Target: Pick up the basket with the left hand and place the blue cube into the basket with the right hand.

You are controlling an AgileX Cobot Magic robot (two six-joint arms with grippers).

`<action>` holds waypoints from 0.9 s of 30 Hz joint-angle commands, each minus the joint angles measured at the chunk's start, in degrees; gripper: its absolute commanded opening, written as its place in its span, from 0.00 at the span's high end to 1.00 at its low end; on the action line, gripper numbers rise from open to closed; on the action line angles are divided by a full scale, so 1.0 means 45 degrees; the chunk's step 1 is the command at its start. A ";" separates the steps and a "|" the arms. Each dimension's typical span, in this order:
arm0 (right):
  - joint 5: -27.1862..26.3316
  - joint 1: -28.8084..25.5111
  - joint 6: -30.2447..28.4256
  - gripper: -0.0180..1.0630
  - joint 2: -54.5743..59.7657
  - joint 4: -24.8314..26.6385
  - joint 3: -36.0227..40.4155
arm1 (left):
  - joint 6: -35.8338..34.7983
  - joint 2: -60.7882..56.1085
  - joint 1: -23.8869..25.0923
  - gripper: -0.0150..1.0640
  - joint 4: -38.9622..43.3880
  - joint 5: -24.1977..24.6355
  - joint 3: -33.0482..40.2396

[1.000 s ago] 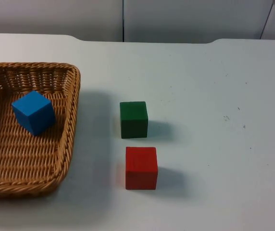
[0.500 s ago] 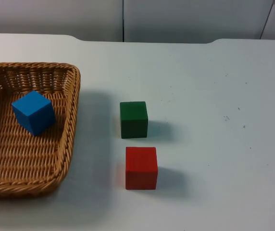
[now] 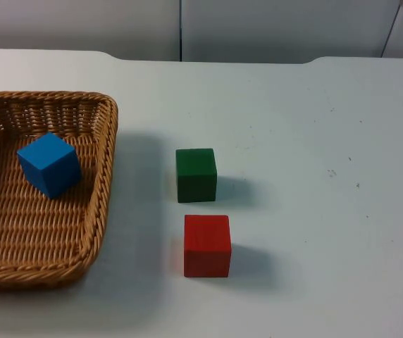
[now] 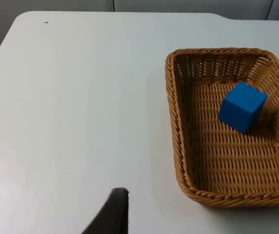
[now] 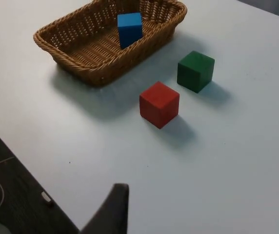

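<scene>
A: Woven brown wicker is taking up the left of the desk (image 3: 293,141). That is the basket (image 3: 103,204), sitting flat on the white surface.

B: And the blue cube (image 3: 49,164) is lying inside it, toward the far end, resting on the woven floor and turned at an angle to the walls.

A: Moving right, what is standing outside the basket?

B: A green cube (image 3: 196,174) is sitting on the bare desk well apart from the basket's right wall. A red cube (image 3: 207,246) is sitting just in front of it, close but not touching.

A: What are the hands doing?

B: The left hand (image 4: 111,214) is hanging over open desk beside the basket, touching nothing. The right hand (image 5: 111,210) is hanging near the desk's front edge, well apart from the red cube. One black fingertip is showing for each, so I cannot tell whether either is apart or together.
</scene>
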 commanded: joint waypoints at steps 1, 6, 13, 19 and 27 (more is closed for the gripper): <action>-0.0167 0.0026 -0.0103 0.07 -0.0032 -0.0020 0.0059 | 0.0000 -0.0047 -0.0079 0.01 -0.0148 -0.0128 0.0041; -0.0167 0.0026 -0.0634 0.07 -0.0032 0.0335 0.0059 | 0.0000 -0.0047 -0.0079 0.01 -0.0148 -0.0128 0.0041; -0.0167 0.0026 -0.0796 0.07 -0.0032 0.0462 0.0059 | 0.0000 -0.0047 -0.0079 0.01 -0.0148 -0.0128 0.0041; -0.0167 0.0026 -0.1026 0.07 -0.0032 0.0642 0.0059 | 0.0000 -0.0047 -0.0079 0.01 -0.0148 -0.0128 0.0041; -0.0167 0.0026 -0.1028 0.07 -0.0032 0.0620 0.0059 | 0.0000 -0.0047 -0.0079 0.01 -0.0148 -0.0128 0.0041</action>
